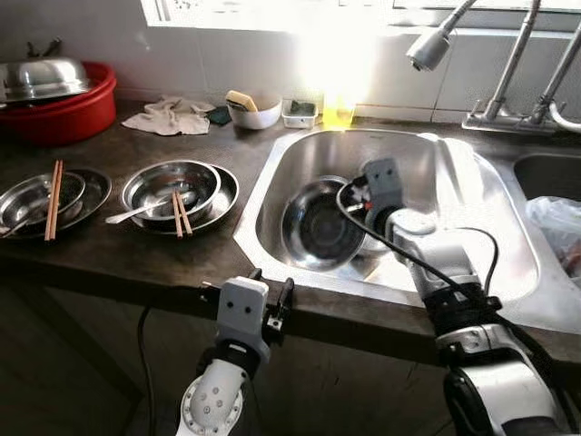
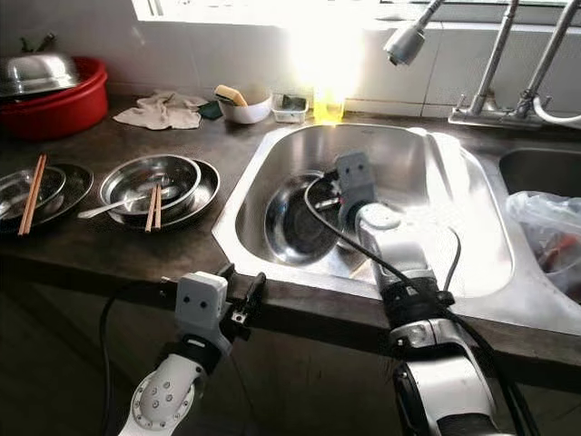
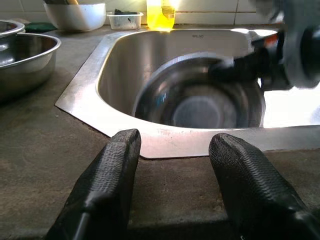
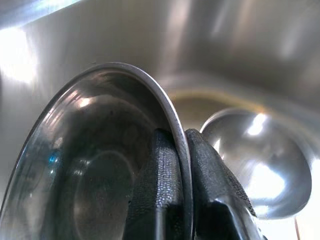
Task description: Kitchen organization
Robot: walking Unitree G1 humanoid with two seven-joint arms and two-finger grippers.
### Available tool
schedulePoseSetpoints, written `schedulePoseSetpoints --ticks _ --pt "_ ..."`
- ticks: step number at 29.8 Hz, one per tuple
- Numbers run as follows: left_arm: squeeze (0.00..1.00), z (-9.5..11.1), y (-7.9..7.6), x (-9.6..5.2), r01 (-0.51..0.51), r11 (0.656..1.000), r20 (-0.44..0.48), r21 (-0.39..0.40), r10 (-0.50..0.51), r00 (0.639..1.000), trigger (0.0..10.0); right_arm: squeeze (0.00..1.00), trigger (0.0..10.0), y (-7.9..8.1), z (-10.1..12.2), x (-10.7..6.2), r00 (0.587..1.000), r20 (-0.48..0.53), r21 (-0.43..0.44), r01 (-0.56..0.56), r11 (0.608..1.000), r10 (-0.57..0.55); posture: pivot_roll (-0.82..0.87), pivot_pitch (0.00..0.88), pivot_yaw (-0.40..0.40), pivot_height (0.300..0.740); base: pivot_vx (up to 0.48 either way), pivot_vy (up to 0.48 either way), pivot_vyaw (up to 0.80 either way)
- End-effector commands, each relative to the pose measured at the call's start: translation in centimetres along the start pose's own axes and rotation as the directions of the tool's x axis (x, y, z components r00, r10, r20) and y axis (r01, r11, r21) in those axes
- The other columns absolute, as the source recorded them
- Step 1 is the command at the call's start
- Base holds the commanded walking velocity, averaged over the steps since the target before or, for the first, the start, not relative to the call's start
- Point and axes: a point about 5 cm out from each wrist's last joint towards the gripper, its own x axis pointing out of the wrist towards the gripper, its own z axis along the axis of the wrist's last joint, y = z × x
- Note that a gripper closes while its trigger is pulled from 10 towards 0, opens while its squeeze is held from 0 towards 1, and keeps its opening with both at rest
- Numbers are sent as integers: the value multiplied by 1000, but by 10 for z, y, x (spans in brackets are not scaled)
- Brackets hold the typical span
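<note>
Steel bowl rim between right end effector fingers

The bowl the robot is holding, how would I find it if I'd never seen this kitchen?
Look in the big steel sink under the bright window. The steel bowl stands tilted on edge there, its rim pinched by the right tool. Another steel bowl lies in the sink, and the rest lie flat on the counter to the left, with chopsticks on them.

A home kitchen. A shiny metal sink with taps under a bright window. Dirty metal bowls and chopsticks on the dark surface. A yellow soap bottle, a rag, a red tub.
</note>
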Motion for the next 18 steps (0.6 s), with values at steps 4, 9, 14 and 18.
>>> schedulePoseSetpoints --ticks 4,9,14,18 --pt "0 2 -1 -5 -8 1000 -14 -5 8 1000 10000 0 10000 8 -5 7 998 -34 13 -56 998 56 115 154 -32 740 0 0 0" --pt "0 4 -2 -7 -5 1000 -18 -7 5 1000 10000 0 10000 13 -14 10 993 -76 37 -93 995 96 114 168 -30 740 0 0 0" --pt "0 5 -2 -7 -7 1000 -22 -9 7 1000 10000 0 10000 14 -23 11 988 -109 45 -108 993 113 117 173 -30 740 0 0 0" --pt "0 5 -2 -7 -8 1000 -24 -9 8 1000 10000 1000 10000 14 -25 11 989 -102 48 -102 994 107 118 169 -31 740 0 0 0"
